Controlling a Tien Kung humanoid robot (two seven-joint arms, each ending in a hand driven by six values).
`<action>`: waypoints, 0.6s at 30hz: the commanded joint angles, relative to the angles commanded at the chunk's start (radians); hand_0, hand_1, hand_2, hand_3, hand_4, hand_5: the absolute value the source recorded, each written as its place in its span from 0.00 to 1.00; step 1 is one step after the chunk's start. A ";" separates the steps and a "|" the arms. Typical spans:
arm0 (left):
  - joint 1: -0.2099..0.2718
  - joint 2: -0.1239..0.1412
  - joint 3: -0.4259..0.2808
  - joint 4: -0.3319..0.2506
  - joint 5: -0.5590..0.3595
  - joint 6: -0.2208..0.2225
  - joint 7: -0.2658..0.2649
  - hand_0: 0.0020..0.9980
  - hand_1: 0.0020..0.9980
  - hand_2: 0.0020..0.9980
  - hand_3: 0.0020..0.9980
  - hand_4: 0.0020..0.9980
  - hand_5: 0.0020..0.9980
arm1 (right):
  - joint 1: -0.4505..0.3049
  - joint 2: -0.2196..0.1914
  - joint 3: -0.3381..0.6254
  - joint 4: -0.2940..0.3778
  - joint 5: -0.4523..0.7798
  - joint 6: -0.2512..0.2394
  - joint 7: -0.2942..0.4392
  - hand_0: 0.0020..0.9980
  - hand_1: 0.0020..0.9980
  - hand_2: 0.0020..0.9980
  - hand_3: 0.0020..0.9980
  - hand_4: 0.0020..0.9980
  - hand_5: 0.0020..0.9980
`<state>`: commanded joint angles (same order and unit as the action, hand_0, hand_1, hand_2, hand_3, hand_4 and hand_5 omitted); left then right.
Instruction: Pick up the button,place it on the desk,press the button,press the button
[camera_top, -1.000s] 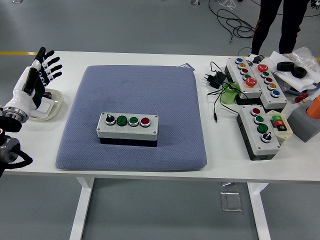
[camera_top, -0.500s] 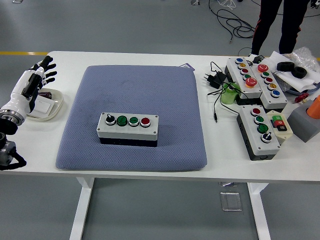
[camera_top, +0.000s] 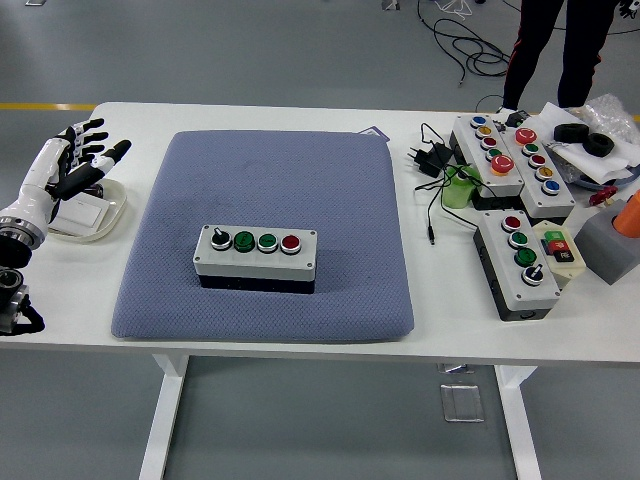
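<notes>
One high head view — forward and down across the white table (camera_top: 300, 118)

There is a single camera, so no second view shares the scene. It sits above the near side and tilts down: the table's near edge runs across the lower part of the picture, with the table legs and grey floor showing beneath it, and more floor with cables beyond the far edge. It stands far enough back to take in almost the full width, from the left hand (camera_top: 62, 170) at the left border to the grey block (camera_top: 608, 245) cut by the right border — the blue-grey mat (camera_top: 265, 190) lies near centre. At the far right, a standing person's legs (camera_top: 560, 45) are cropped by the top.
</notes>
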<state>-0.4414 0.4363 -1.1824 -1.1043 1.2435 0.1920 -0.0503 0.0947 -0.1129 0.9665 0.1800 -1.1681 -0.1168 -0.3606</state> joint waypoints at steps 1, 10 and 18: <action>0.001 0.001 -0.001 0.000 0.008 0.003 0.000 0.82 0.84 0.86 0.87 0.92 0.48 | -0.001 0.000 0.000 0.000 -0.001 0.000 0.000 0.63 0.55 0.63 0.57 0.31 0.26; 0.003 0.002 -0.011 -0.001 0.076 0.027 -0.043 0.82 0.85 0.86 0.88 0.92 0.47 | -0.002 0.002 0.003 0.000 -0.006 0.001 0.000 0.63 0.55 0.63 0.57 0.31 0.26; -0.006 -0.001 -0.006 0.005 0.012 0.055 -0.061 0.89 0.90 0.95 0.95 1.00 0.75 | 0.002 0.003 -0.001 0.000 -0.002 0.001 0.000 0.63 0.55 0.63 0.57 0.31 0.26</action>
<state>-0.4470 0.4353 -1.1883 -1.0989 1.2552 0.2469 -0.1115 0.0965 -0.1102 0.9653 0.1800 -1.1704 -0.1155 -0.3605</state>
